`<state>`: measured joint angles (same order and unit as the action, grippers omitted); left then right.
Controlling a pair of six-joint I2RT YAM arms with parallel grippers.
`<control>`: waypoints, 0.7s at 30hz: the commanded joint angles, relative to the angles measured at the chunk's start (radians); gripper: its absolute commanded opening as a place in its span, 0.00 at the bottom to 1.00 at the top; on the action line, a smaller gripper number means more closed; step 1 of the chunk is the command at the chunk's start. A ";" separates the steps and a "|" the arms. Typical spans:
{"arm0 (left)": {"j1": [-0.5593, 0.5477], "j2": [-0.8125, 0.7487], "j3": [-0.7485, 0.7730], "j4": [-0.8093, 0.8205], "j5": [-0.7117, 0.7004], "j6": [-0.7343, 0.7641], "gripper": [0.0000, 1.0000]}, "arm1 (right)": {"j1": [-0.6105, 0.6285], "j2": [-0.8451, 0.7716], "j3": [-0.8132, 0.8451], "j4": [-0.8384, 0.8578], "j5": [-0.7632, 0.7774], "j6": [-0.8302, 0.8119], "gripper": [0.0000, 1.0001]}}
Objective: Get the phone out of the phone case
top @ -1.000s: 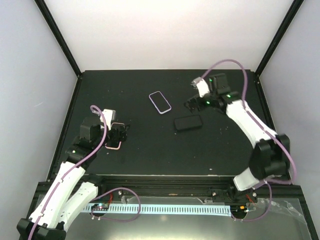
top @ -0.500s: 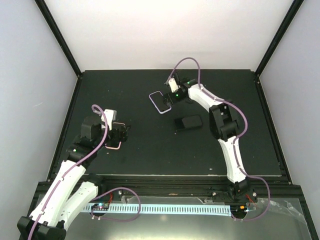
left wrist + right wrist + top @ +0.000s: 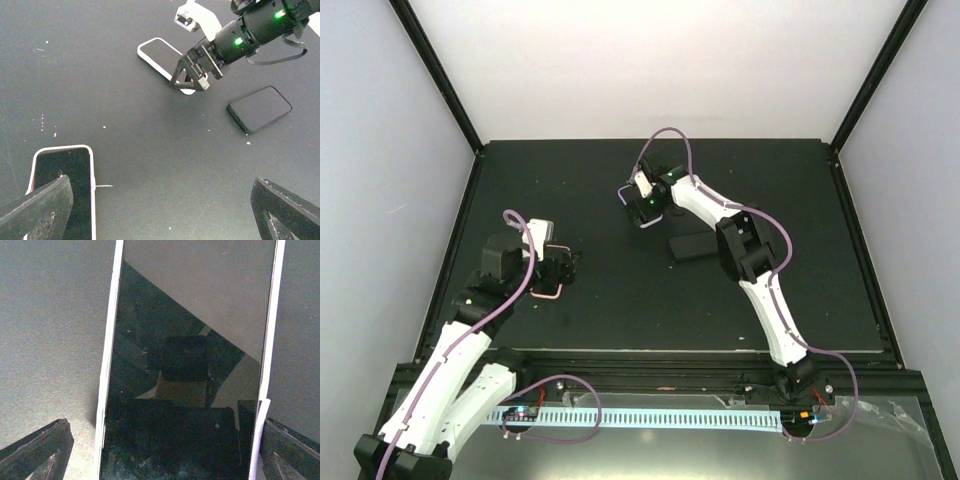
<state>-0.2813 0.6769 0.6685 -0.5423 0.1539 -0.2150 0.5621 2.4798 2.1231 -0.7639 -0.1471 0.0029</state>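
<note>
A phone in a white case (image 3: 190,365) lies flat at the back middle of the black table (image 3: 620,310). It also shows in the left wrist view (image 3: 159,56). My right gripper (image 3: 160,455) is open and low over it, one finger on each side of the case's long edges. In the top view the right gripper (image 3: 646,205) hides most of this phone. A second phone in a pink-white case (image 3: 62,190) lies at the left. My left gripper (image 3: 160,220) is open beside it, its left finger (image 3: 35,212) over the phone's near end.
A bare black phone or case (image 3: 697,245) lies face up to the right of the right gripper, also in the left wrist view (image 3: 260,108). The enclosure's black frame posts stand at the table's back corners.
My right arm has swung from the back right of the table leftward and come down over the white-cased phone. The left arm has not moved.
</note>
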 commanded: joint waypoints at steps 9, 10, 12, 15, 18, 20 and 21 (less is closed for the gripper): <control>0.007 -0.020 0.000 0.004 0.012 -0.008 0.99 | 0.033 0.034 0.052 -0.094 0.156 -0.047 0.85; 0.006 -0.020 0.000 0.004 0.009 -0.008 0.99 | 0.034 0.028 0.050 -0.105 0.154 -0.060 0.82; 0.007 -0.023 0.000 0.003 0.002 -0.010 0.99 | 0.038 -0.004 0.019 -0.124 0.142 -0.090 0.75; 0.007 -0.026 0.000 0.001 -0.005 -0.011 0.99 | 0.060 -0.156 -0.160 -0.078 0.068 -0.161 0.68; 0.007 -0.030 -0.002 -0.001 -0.011 -0.019 0.99 | 0.094 -0.342 -0.390 0.003 -0.006 -0.210 0.66; 0.005 -0.032 -0.005 0.000 -0.011 -0.021 0.99 | 0.120 -0.444 -0.507 0.011 -0.045 -0.260 0.65; 0.005 -0.034 -0.004 0.001 -0.011 -0.021 0.99 | 0.132 -0.487 -0.565 0.009 -0.053 -0.291 0.64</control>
<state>-0.2813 0.6594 0.6666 -0.5423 0.1562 -0.2214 0.6300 2.1960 1.7149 -0.7620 -0.0914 -0.1577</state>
